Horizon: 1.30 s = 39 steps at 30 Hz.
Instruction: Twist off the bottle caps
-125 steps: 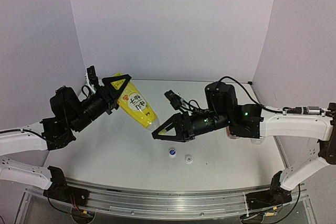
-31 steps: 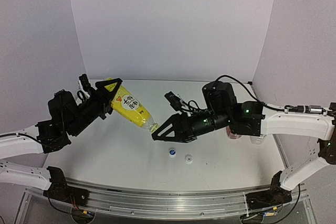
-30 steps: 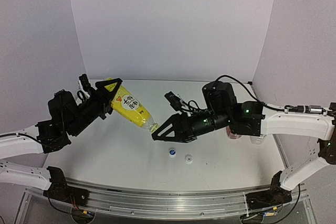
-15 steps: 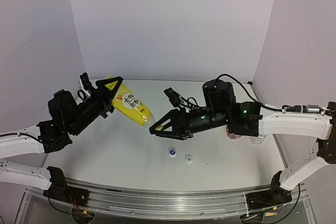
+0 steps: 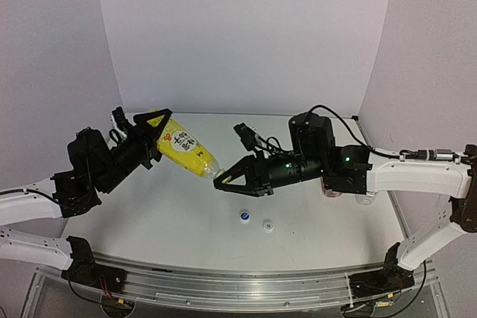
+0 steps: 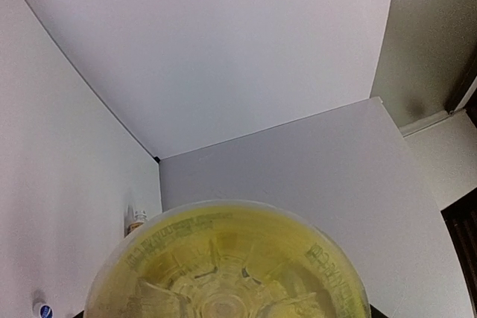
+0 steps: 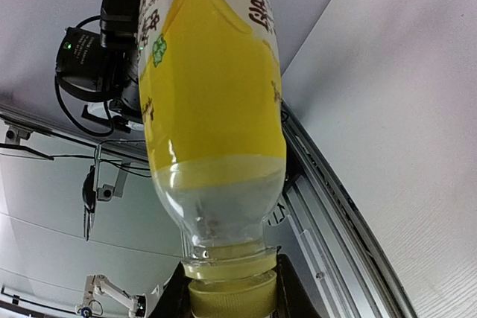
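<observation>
- Left gripper (image 5: pixel 153 135): fingers clamped across the base end of the yellow bottle (image 5: pixel 186 153). It holds the bottle off the table (image 5: pixel 149 221) with the neck slanting down toward the right arm. It is judged to be the anchor, so the body cannot turn with the cap.
- Yellow bottle: aloft between the two arms, left of the table's middle.
- Right gripper (image 5: pixel 220 182): fingers closed tight on the yellow cap (image 7: pixel 229 294), one on each side and in line with the neck, which suits a twist.
- Blue-marked loose cap (image 5: pixel 244 217) and white loose cap (image 5: pixel 267 225): lying on the table near each other, below the right gripper. They probably came off other bottles.
- Change: a second earlier the right fingers stood apart, open around the cap. The bottle now lies lower and flatter than four seconds back.
</observation>
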{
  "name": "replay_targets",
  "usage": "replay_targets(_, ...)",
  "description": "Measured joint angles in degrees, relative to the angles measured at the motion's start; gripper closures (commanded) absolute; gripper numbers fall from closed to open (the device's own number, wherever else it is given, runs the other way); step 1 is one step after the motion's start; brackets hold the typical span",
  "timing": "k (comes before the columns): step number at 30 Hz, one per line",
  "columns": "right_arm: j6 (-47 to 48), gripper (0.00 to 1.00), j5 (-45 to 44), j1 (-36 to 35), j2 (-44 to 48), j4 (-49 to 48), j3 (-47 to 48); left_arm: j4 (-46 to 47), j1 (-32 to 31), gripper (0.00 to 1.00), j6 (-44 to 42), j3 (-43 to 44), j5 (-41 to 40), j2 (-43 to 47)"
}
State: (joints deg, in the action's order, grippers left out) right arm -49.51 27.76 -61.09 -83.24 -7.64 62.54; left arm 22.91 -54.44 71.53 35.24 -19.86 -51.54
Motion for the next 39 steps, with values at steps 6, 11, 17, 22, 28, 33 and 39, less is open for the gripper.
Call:
replay_targets(6, 3.84, 1.0, -2.25, 0.1, -0.21, 2.57, 0.43, -10.16, -0.2, 1.0, 4.95, 3.81, -2.49, -1.35)
replay_targets(11, 13.38, 1.0, -8.74, -0.08, -1.63, 13.08, 4.26, -18.88, -0.15, 1.0, 7.0, 9.06, -4.27, -6.14)
replay_targets(17, 27.32, 1.0, -22.2, -2.94, -5.86, 23.86, 9.65, -34.75, 0.07, 1.0, 11.61, 17.48, -7.39, -13.07)
replay_targets(22, 40.76, 1.0, -43.43, -9.31, -12.41, 31.03, 15.32, -52.04, 0.13, 1.0, 19.54, 25.91, -9.85, -19.97)
replay_targets(28, 53.94, 1.0, -65.61, -13.42, -22.4, 32.98, 20.33, -68.72, 0.43, 1.0, 30.49, 34.82, -13.06, -28.61)
replay_targets(33, 60.54, 1.0, -74.31, -14.91, -25.37, 31.88, 20.61, -74.4, 0.51, 1.0, 36.43, 37.51, -13.3, -31.58)
replay_targets(39, 62.83, 1.0, -72.69, -15.52, -22.81, 27.83, 16.38, -74.73, 0.62, 1.0, 37.65, 36.43, -11.93, -30.97)
